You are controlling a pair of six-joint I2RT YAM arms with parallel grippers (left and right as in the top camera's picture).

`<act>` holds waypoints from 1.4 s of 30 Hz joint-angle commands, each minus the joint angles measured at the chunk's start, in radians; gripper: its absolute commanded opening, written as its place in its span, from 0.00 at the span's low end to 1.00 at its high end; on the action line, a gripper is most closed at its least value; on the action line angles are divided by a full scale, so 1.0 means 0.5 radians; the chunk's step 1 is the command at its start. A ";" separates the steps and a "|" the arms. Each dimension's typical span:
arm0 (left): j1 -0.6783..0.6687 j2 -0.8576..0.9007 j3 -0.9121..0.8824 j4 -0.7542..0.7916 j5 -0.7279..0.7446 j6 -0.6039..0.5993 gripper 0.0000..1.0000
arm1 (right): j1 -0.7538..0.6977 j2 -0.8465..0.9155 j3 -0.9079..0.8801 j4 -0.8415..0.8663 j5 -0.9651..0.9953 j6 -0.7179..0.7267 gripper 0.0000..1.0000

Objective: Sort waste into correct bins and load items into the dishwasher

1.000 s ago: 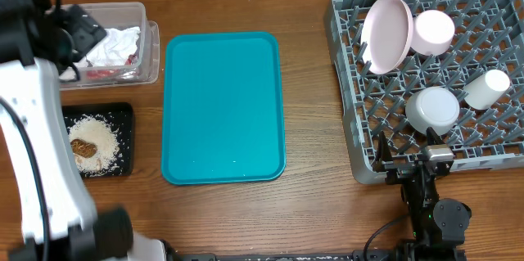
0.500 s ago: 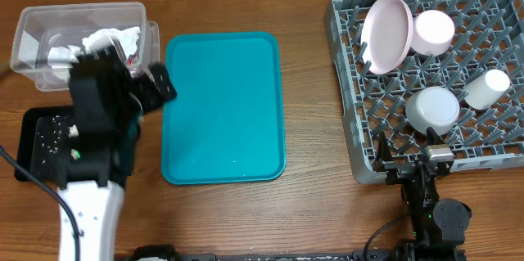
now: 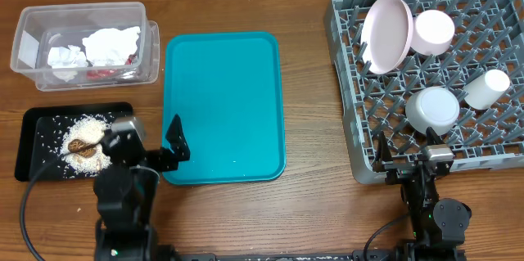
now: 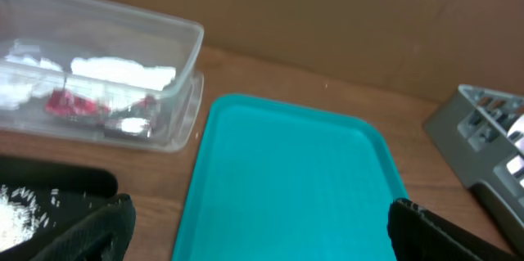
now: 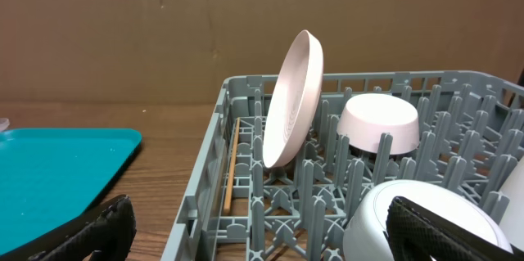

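Observation:
The clear tub (image 3: 29,48) holds white napkins (image 3: 110,44) and a red wrapper (image 3: 102,72). The black tray (image 3: 37,150) holds rice-like crumbs (image 3: 90,156) and a brown biscuit piece (image 3: 80,144). The grey dish rack (image 3: 348,89) holds the large pink plate (image 3: 386,33) on edge, the small pale pink bowl, the white cup (image 3: 487,89) and the bowl (image 3: 432,110). My left gripper (image 3: 151,145) is open and empty at the teal tray's front left corner. My right gripper (image 3: 407,159) is open and empty at the rack's front edge.
The large teal tray (image 3: 221,105) lies between the bins and the rack, and fills the lower middle of the left wrist view (image 4: 295,179). A thin wooden stick (image 5: 232,167) lies inside the rack's left wall. A cardboard wall stands behind the table.
My left arm has swung from over the tub at the back left to the teal tray's left edge. The tub and black tray are now uncovered. The right arm has not moved.

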 commanded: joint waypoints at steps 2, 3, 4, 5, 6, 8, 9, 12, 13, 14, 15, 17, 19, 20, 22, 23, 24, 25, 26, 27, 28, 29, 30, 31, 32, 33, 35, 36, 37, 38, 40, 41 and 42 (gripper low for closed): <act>0.003 -0.156 -0.236 0.224 0.011 0.070 1.00 | 0.009 -0.024 -0.020 0.010 -0.001 0.006 1.00; 0.003 -0.190 -0.285 0.275 0.012 0.069 1.00 | 0.009 -0.024 -0.020 0.010 -0.001 0.006 1.00; 0.003 -0.236 -0.342 0.325 0.012 0.069 1.00 | 0.009 -0.024 -0.020 0.009 -0.001 0.006 1.00; 0.003 -0.279 -0.388 0.358 0.012 0.069 1.00 | 0.009 -0.024 -0.020 0.010 -0.001 0.006 1.00; 0.003 -0.326 -0.433 0.386 0.011 0.069 1.00 | 0.009 -0.024 -0.020 0.010 -0.001 0.006 1.00; 0.004 -0.433 -0.526 0.440 0.002 0.069 1.00 | 0.009 -0.024 -0.020 0.010 -0.001 0.006 1.00; 0.004 -0.482 -0.564 0.458 -0.005 0.069 1.00 | 0.009 -0.024 -0.020 0.009 -0.001 0.006 1.00; 0.004 -0.629 -0.667 0.468 -0.034 0.069 1.00 | 0.009 -0.024 -0.020 0.010 -0.001 0.006 1.00; 0.003 -0.671 -0.678 0.434 -0.037 0.069 1.00 | 0.009 -0.024 -0.020 0.009 -0.001 0.006 1.00; 0.004 -0.710 -0.677 0.385 -0.057 0.070 1.00 | 0.009 -0.024 -0.020 0.010 -0.001 0.006 1.00; 0.004 -0.746 -0.677 0.350 -0.064 0.072 1.00 | 0.009 -0.024 -0.020 0.010 -0.001 0.006 1.00; 0.004 -0.816 -0.677 0.290 -0.085 0.079 1.00 | 0.009 -0.024 -0.020 0.010 -0.001 0.006 1.00; 0.003 -0.883 -0.677 0.211 -0.099 0.113 1.00 | 0.009 -0.024 -0.020 0.010 -0.001 0.006 1.00; 0.003 -0.875 -0.677 0.190 -0.098 0.139 1.00 | 0.009 -0.024 -0.020 0.009 -0.001 0.006 1.00; 0.004 -0.877 -0.677 0.127 -0.098 0.170 1.00 | 0.009 -0.024 -0.020 0.009 -0.001 0.006 1.00; 0.003 -0.878 -0.677 0.131 -0.097 0.175 1.00 | 0.009 -0.024 -0.020 0.009 -0.001 0.006 1.00; 0.003 -0.878 -0.677 0.130 -0.098 0.183 1.00 | 0.009 -0.024 -0.020 0.009 -0.001 0.006 1.00; 0.003 -0.878 -0.677 0.130 -0.098 0.198 1.00 | 0.009 -0.024 -0.020 0.010 -0.001 0.006 1.00; 0.003 -0.878 -0.677 0.130 -0.098 0.224 1.00 | 0.009 -0.024 -0.020 0.010 -0.001 0.006 1.00; 0.004 -0.878 -0.677 0.130 -0.101 0.247 1.00 | 0.009 -0.024 -0.020 0.010 -0.001 0.006 1.00; 0.004 -0.878 -0.677 0.130 -0.099 0.275 1.00 | 0.009 -0.024 -0.020 0.010 -0.001 0.006 1.00; 0.004 -0.878 -0.677 0.131 -0.100 0.280 1.00 | 0.009 -0.024 -0.020 0.009 -0.001 0.006 1.00; 0.004 -0.877 -0.677 0.131 -0.099 0.278 1.00 | 0.009 -0.024 -0.020 0.010 -0.001 0.006 1.00; 0.004 -0.877 -0.677 0.132 -0.098 0.278 1.00 | 0.009 -0.024 -0.020 0.010 -0.001 0.006 1.00; 0.003 -0.877 -0.677 0.132 -0.098 0.278 1.00 | 0.009 -0.024 -0.020 0.010 -0.001 0.006 1.00; 0.003 -0.877 -0.677 0.132 -0.098 0.278 1.00 | 0.009 -0.024 -0.020 0.009 -0.001 0.006 1.00; 0.004 -0.877 -0.677 0.132 -0.098 0.278 1.00 | 0.009 -0.024 -0.020 0.009 -0.001 0.006 1.00; 0.003 -0.877 -0.677 0.132 -0.098 0.278 1.00 | 0.009 -0.024 -0.020 0.010 -0.001 0.006 1.00; 0.004 -0.877 -0.677 0.132 -0.098 0.278 1.00 | 0.009 -0.024 -0.020 0.010 0.000 0.006 1.00; 0.003 -0.877 -0.677 0.132 -0.098 0.278 1.00 | 0.009 -0.024 -0.020 0.009 -0.001 0.006 1.00; 0.003 -0.877 -0.677 0.132 -0.098 0.278 1.00 | 0.009 -0.024 -0.020 0.010 0.000 0.006 1.00; 0.003 -0.877 -0.677 0.132 -0.098 0.278 1.00 | 0.009 -0.024 -0.020 0.009 -0.001 0.006 1.00; 0.003 -0.877 -0.677 0.132 -0.098 0.278 1.00 | 0.009 -0.024 -0.020 0.010 -0.001 0.006 1.00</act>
